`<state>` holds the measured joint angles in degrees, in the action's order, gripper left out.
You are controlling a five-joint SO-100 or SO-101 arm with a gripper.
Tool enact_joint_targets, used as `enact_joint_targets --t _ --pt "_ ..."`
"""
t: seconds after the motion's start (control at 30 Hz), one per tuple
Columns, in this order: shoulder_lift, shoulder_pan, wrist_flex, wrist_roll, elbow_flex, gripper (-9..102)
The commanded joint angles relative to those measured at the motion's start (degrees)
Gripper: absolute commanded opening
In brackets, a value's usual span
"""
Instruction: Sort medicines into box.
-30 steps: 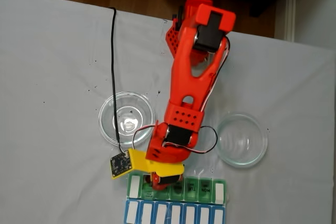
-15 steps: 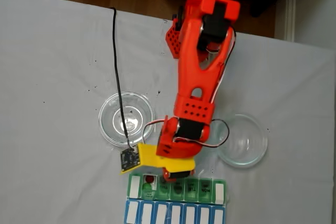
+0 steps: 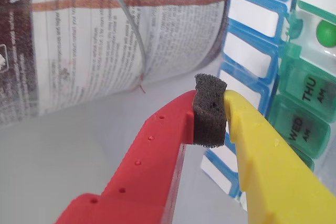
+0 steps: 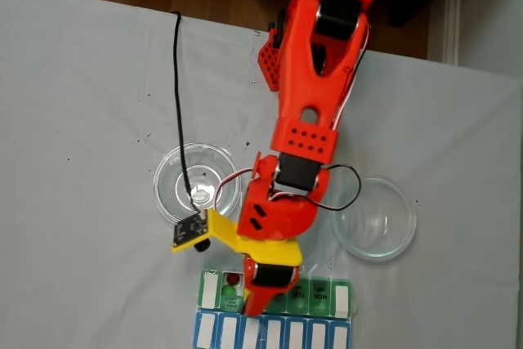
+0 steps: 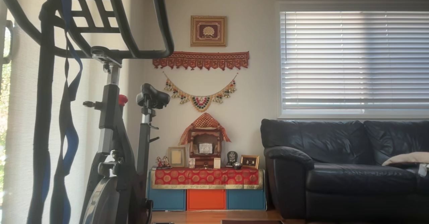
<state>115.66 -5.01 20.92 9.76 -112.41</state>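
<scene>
Gripper (image 3: 212, 109): red and yellow fingers closed, pinching only a black foam pad, no ball. It hangs over the flat green-and-blue plastic pill organizer (image 4: 327, 293) at the desk's near edge. 1 open compartment holds 1 green ball (image 3: 326, 33) and 1 dark red ball (image 4: 232, 279). Both round clear glass dishes (image 4: 376, 218) look empty; sorting appears nearly finished.

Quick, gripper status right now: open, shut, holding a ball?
Gripper: shut, its red and yellow fingers pressed onto the dark foam pad between the tips; no ball visible in it.
</scene>
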Motion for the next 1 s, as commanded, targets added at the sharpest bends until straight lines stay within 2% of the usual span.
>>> enact_joint_targets --t 0.0,0.57,0.97 --pt "2.29 -1.32 -2.81 1.58 3.25 1" --pt "-9.4 -3.25 0.0 8.26 7.38 1" --pt "-21.45 -2.64 14.59 10.99 14.85 1"
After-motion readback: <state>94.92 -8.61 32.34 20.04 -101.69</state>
